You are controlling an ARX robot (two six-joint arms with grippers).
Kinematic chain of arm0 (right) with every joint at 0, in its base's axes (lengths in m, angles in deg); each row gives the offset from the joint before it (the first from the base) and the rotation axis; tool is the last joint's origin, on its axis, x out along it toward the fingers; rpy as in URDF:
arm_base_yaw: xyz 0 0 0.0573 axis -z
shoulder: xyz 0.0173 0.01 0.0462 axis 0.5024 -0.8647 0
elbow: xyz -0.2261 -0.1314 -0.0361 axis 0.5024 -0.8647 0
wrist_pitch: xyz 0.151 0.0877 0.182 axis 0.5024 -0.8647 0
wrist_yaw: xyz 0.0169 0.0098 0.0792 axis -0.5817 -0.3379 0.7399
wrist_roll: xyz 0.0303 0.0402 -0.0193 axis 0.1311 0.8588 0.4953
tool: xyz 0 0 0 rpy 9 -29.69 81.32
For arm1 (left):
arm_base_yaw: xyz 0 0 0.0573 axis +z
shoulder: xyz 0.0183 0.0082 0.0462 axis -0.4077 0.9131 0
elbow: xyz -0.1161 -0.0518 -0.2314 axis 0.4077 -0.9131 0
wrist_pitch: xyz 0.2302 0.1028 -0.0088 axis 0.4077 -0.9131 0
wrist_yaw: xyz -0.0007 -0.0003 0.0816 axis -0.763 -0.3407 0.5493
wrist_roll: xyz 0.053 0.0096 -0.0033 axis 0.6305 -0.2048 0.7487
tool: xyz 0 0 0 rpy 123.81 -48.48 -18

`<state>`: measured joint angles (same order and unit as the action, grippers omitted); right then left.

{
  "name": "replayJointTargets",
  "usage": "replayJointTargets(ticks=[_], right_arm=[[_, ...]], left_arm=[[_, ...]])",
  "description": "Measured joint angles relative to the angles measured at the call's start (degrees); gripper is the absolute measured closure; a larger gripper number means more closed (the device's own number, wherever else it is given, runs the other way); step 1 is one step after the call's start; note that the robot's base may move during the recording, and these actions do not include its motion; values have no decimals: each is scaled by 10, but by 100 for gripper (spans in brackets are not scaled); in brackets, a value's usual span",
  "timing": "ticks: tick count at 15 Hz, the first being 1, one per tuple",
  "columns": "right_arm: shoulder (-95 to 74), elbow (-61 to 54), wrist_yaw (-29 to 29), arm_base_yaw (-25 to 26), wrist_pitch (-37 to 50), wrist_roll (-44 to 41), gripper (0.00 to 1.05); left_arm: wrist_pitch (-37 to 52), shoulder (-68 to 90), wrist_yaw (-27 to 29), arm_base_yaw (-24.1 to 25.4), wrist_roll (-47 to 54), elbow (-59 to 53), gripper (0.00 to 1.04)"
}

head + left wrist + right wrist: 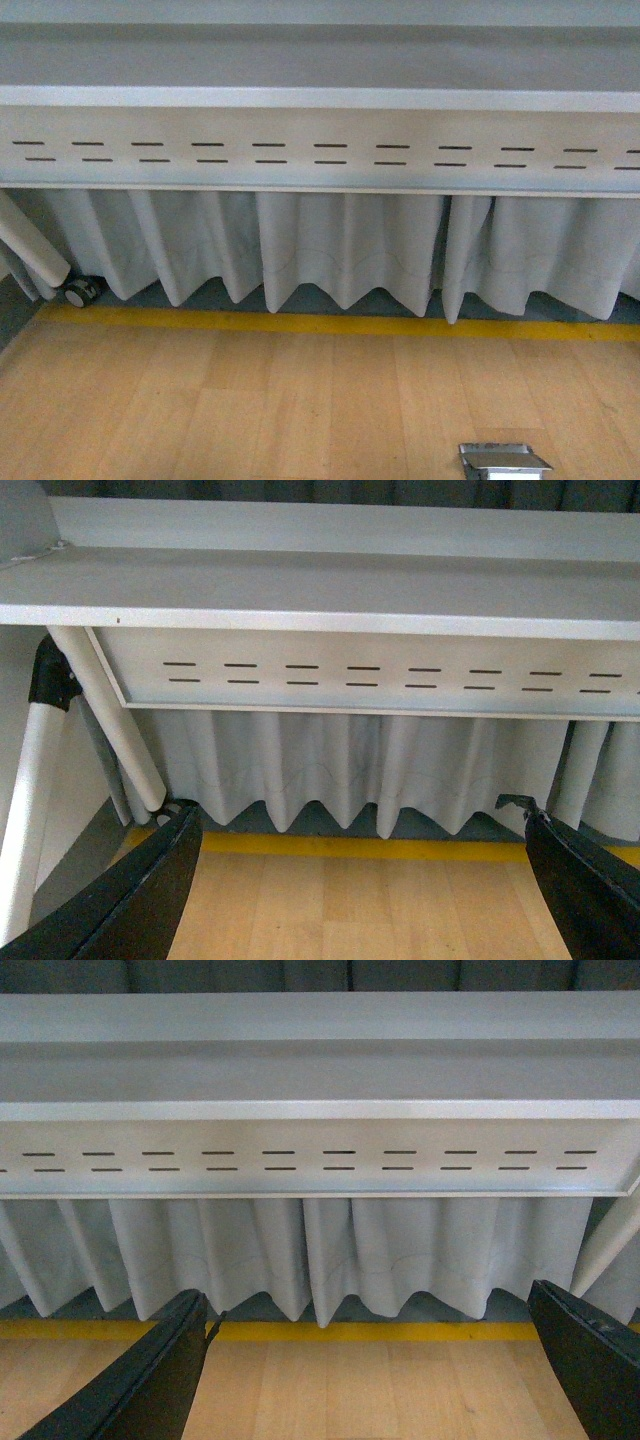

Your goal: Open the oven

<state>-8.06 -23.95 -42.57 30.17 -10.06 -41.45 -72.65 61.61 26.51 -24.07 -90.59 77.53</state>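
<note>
Oven: not in view; opening not begun. Left fingers (150, 880), right fingers (150, 1380): apart, empty, low before table (320, 98).

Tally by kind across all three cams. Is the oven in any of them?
Oven: 0, not in any view
Table: 1
Curtain: 1
Caster wheel: 1
Floor socket box: 1
Yellow floor stripe: 1
Claws: 2, left claw and right claw, both open
Total: 7

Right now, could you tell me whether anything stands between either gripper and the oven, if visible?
No view shows the oven, so I cannot tell. Left gripper and right gripper, both open, face a slotted table panel.
</note>
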Motion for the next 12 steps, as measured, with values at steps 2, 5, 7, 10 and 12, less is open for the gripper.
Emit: replayJointTargets(ticks=[2, 5, 7, 10, 12], right_arm=[[0, 0, 0, 0, 0, 0, 6], [0, 0, 0, 0, 0, 0, 6], [0, 0, 0, 0, 0, 0, 6], [0, 0, 0, 0, 0, 0, 6], [0, 0, 0, 0, 0, 0, 6]], left_arm=[[0, 0, 0, 0, 0, 0, 7], [0, 0, 0, 0, 0, 0, 7], [0, 0, 0, 0, 0, 0, 7], [0, 0, 0, 0, 0, 0, 7], [0, 0, 0, 0, 0, 0, 7]])
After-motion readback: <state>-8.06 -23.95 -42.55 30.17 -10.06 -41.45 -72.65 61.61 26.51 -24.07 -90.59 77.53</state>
